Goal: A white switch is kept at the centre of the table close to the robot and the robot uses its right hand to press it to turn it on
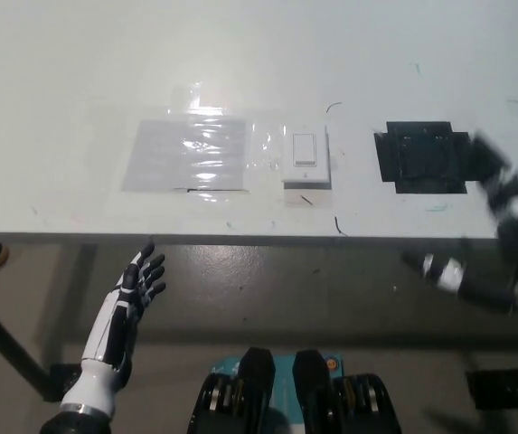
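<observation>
The white switch (306, 156) lies flat on the white table (78, 81), near the front edge and about in the middle. My black right hand (503, 212) is blurred at the right, over the table's front edge, well to the right of the switch and not touching it. Below the table edge at the lower left rests my white left hand (138, 282), open with its fingers spread and holding nothing.
A clear plastic sheet (186, 154) is stuck to the table just left of the switch. A black taped patch (421, 158) sits to the switch's right, between it and my right hand. The table's front edge (240, 238) runs across the picture, with floor below.
</observation>
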Robot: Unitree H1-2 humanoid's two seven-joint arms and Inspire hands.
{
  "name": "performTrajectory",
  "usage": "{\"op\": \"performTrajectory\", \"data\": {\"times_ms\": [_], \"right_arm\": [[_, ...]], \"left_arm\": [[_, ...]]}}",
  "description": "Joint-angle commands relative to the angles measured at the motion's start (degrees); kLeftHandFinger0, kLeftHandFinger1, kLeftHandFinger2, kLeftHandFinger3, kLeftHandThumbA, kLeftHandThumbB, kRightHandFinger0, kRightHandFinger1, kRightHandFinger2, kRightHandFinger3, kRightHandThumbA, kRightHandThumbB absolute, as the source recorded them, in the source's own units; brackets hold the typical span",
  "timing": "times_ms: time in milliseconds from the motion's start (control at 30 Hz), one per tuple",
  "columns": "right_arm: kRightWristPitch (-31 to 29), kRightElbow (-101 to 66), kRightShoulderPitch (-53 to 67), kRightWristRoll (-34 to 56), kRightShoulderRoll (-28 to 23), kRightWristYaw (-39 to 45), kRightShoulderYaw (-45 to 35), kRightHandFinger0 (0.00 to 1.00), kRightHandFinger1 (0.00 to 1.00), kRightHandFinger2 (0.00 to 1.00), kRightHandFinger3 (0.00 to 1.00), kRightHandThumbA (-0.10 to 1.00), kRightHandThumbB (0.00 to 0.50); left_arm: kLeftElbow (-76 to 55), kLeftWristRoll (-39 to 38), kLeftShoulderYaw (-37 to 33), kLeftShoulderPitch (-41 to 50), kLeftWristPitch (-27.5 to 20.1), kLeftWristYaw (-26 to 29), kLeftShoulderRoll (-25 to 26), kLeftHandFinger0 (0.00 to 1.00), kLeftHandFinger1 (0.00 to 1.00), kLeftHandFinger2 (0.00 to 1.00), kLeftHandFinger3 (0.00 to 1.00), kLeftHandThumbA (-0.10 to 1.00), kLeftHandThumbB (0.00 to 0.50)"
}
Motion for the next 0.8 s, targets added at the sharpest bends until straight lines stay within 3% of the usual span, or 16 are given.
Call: {"op": "performTrajectory", "data": {"times_ms": [0,233,333,433,567,767], "right_arm": [[17.55,-2.72,-19.59,-3.55,-8.95,9.92,4.87,1.00,1.00,1.00,1.00,1.00,0.274],[18.30,14.00,-36.19,-8.46,-11.12,17.13,15.54,1.00,1.00,1.00,1.00,1.00,0.226],[16.80,21.11,-39.92,-8.93,-10.59,18.96,18.86,1.00,1.00,1.00,1.00,1.00,0.236],[17.17,26.37,-43.00,-11.73,-10.22,19.92,22.78,1.00,1.00,1.00,1.00,1.00,0.298],[16.33,31.42,-45.09,-12.42,-9.49,20.61,26.05,1.00,1.00,1.00,1.00,1.00,0.264],[16.19,37.70,-46.25,-13.86,-7.74,21.56,28.74,1.00,1.00,1.00,1.00,1.00,0.267]], "left_arm": [[-2.88,-0.66,-0.23,-0.02,-0.84,-0.61,-0.08,1.00,1.00,1.00,1.00,1.00,0.072],[-2.09,-0.87,-0.33,-0.18,-1.95,-1.08,0.18,1.00,1.00,1.00,1.00,1.00,0.055],[-2.56,-0.99,-0.39,-0.03,-1.21,-1.22,0.28,1.00,1.00,1.00,1.00,1.00,0.060],[-2.02,-2.06,-0.13,-0.23,-1.68,-1.67,0.17,1.00,1.00,1.00,1.00,1.00,0.056],[-1.43,-0.10,-0.77,-0.23,-2.74,-1.34,0.60,1.00,1.00,1.00,1.00,1.00,0.069],[-1.20,-0.46,-0.79,-0.35,-2.66,-1.49,0.45,1.00,1.00,1.00,1.00,1.00,0.080]]}}
